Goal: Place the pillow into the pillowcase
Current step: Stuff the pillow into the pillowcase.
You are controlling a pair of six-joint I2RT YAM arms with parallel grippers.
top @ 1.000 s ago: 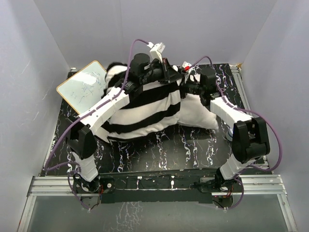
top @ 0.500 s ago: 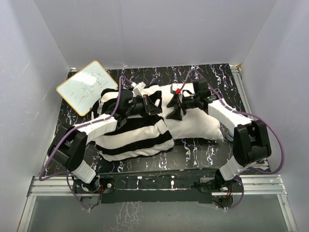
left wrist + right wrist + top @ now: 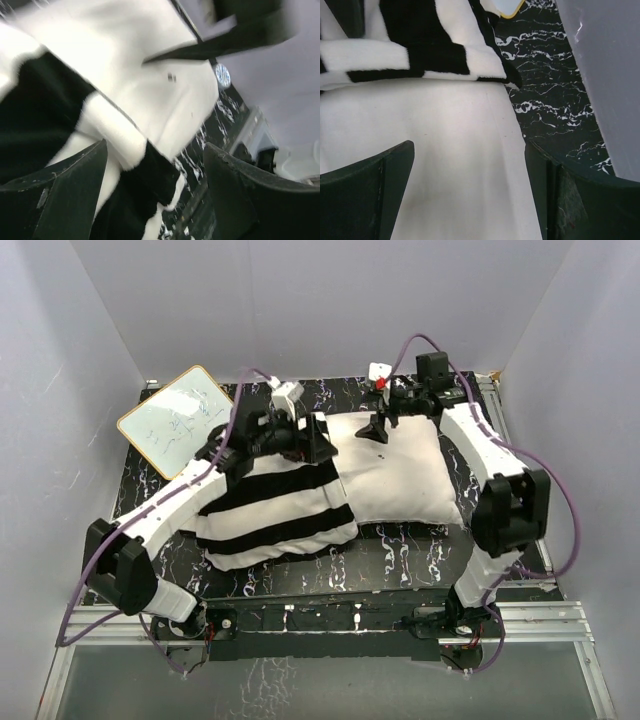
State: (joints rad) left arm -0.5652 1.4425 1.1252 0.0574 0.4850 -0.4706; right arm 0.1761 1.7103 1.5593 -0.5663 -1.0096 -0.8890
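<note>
Top view: the pillow (image 3: 405, 470) lies across the middle and right of the black marbled table (image 3: 400, 545). Its left part is inside the striped pillowcase (image 3: 275, 515), its right part is bare white. The pillowcase sits on the table's left half, w/ its open hem running across the pillow approx. at the middle.

Left gripper (image 3: 283, 447) hangs over the far edge of the pillowcase, close to that hem. Left wrist cam: left gripper (image 3: 155, 145) has its jaws spread wide. The striped hem and white pillow show between the fingers (image 3: 75, 185), and nothing is pinched. The picture is blurred, so can't tell if the fingertips touch the cloth.

Right gripper (image 3: 383, 425) is over the pillow's far edge, on the bare white part, just right of the hem. Right wrist cam: right gripper (image 3: 469, 147) also has its jaws wide apart and is holding nothing. There's plain white pillow (image 3: 450, 150) below it, the pillowcase (image 3: 420, 45) edge further off, and marbled table (image 3: 555, 100) to the side.

Both arms reach in from the near edge, the L one stretched diagonally along the pillowcase's left side.

A whiteboard (image 3: 180, 420) w/ a yellow rim lies at the far-left corner of the table, right up against the pillowcase.
</note>
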